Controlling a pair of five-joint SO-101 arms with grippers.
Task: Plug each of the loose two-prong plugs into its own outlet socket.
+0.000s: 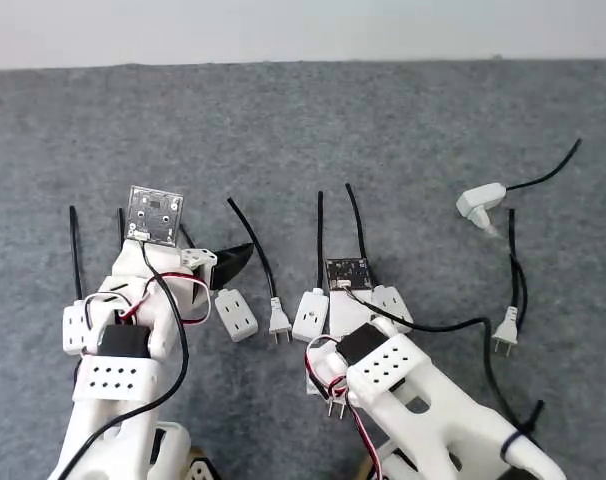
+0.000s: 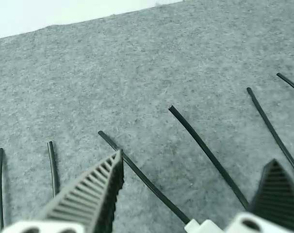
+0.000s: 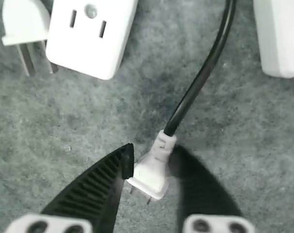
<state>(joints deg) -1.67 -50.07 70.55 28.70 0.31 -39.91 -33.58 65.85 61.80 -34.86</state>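
In the right wrist view my right gripper [image 3: 154,160] is closing on a white two-prong plug [image 3: 149,179] with a black cord, low over the grey carpet. From above, that plug's prongs [image 1: 335,405] poke out beneath the right arm. Just beyond it lie a white outlet socket [image 3: 91,34], a loose plug [image 3: 21,29] and a second socket [image 3: 283,39]. My left gripper [image 2: 195,162] is open over bare carpet and black cords, holding nothing. From above it [image 1: 218,265] hangs just behind a socket [image 1: 236,313]. More loose plugs lie at centre [image 1: 279,320] and right [image 1: 505,330].
Further white sockets lie at the far left [image 1: 75,328] and centre [image 1: 310,315], [image 1: 391,305]. A bulkier white plug [image 1: 480,200] with a black cord lies at the back right. Several black cords run away across the carpet [image 1: 383,130]. Its far half is open.
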